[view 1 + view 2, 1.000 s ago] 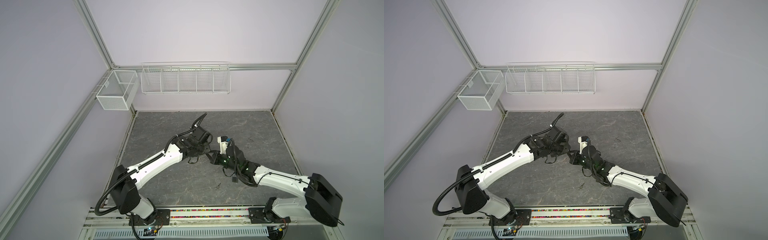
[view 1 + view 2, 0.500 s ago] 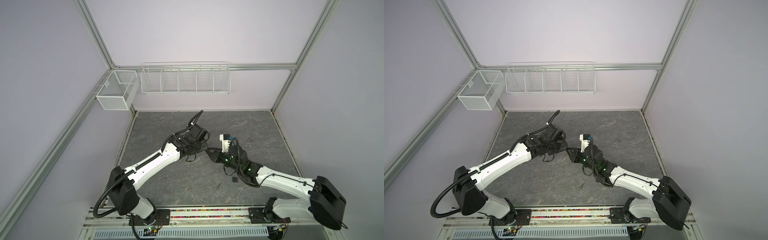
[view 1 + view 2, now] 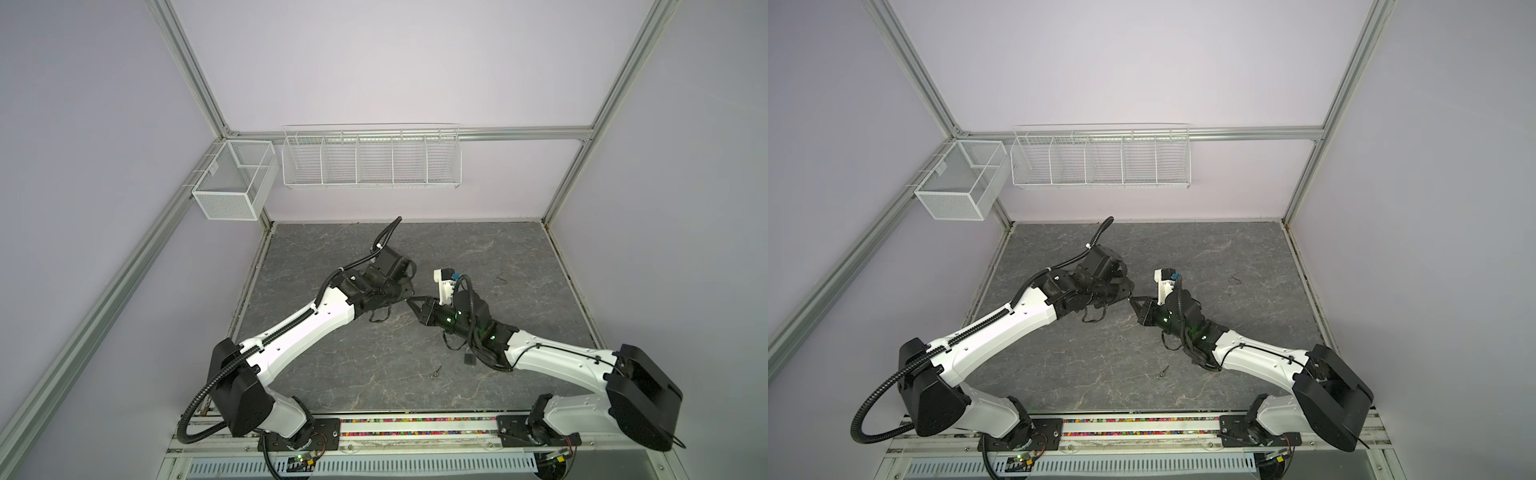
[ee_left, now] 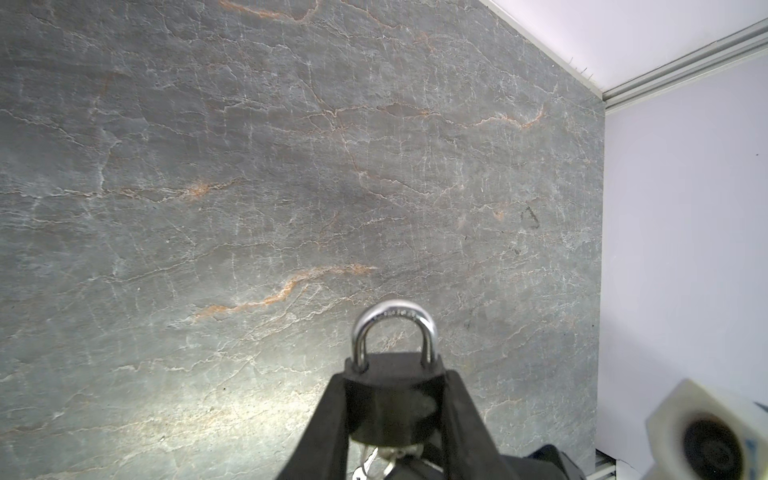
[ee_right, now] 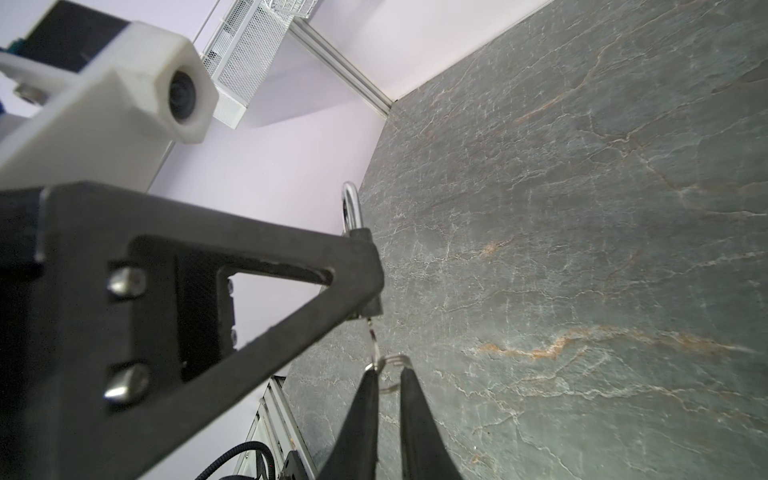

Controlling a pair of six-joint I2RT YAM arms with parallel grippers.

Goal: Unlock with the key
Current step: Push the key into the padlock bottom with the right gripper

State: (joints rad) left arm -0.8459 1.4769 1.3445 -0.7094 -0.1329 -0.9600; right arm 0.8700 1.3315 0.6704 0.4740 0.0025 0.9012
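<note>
My left gripper [image 4: 397, 376] is shut on a black padlock [image 4: 395, 399] with its silver shackle [image 4: 394, 328] pointing away, held above the table. A key [image 5: 372, 336] hangs from the lock's underside, with a thin key ring [image 5: 392, 358] on it. My right gripper [image 5: 390, 376] meets the ring from the opposite side. Its jaws stand a narrow gap apart, with the ring in the gap and against one fingertip [image 5: 370, 374]. I cannot tell whether the ring is pinched. In both top views the two grippers meet tip to tip, left gripper [image 3: 405, 294] and right gripper [image 3: 417, 302], over mid-table.
A second small padlock [image 3: 468, 358] lies on the table [image 3: 374, 361] under my right forearm, and a small loose key [image 3: 436, 372] lies in front of it. A white mesh box [image 3: 232, 183] and a wire rack [image 3: 370, 156] hang on the back walls.
The left wrist has turned and shifted slightly while keeping the padlock. The right gripper has risen slightly at the lock's underside, and its jaws have parted and drawn closer again.
</note>
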